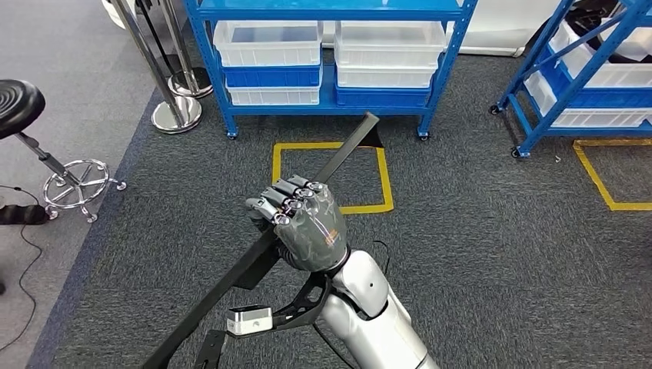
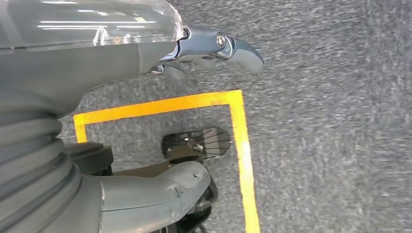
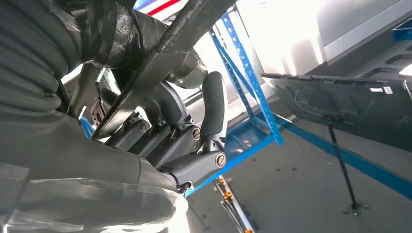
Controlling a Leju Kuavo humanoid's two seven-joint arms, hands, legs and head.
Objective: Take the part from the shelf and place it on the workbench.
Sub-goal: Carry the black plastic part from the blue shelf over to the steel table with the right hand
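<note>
The part [image 1: 338,157], a long black bar, is gripped nearer its upper end by the right hand [image 1: 304,224], fingers wrapped fully around it, and is carried slanting above the grey carpet [image 1: 477,254], apparently to keep both ends clear. The blue shelf [image 1: 330,96] is seen ahead, beyond a yellow floor marking [image 1: 384,181]. The left hand [image 2: 214,48] is seen above the carpet; its state cannot be told.

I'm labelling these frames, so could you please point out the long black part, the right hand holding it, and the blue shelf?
long black part [image 1: 350,150], head view, on the upper stretch of the bar above the hand.
right hand [image 1: 307,227], head view, on the back of the hand.
blue shelf [image 1: 329,103], head view, on the lower front rail.
</note>
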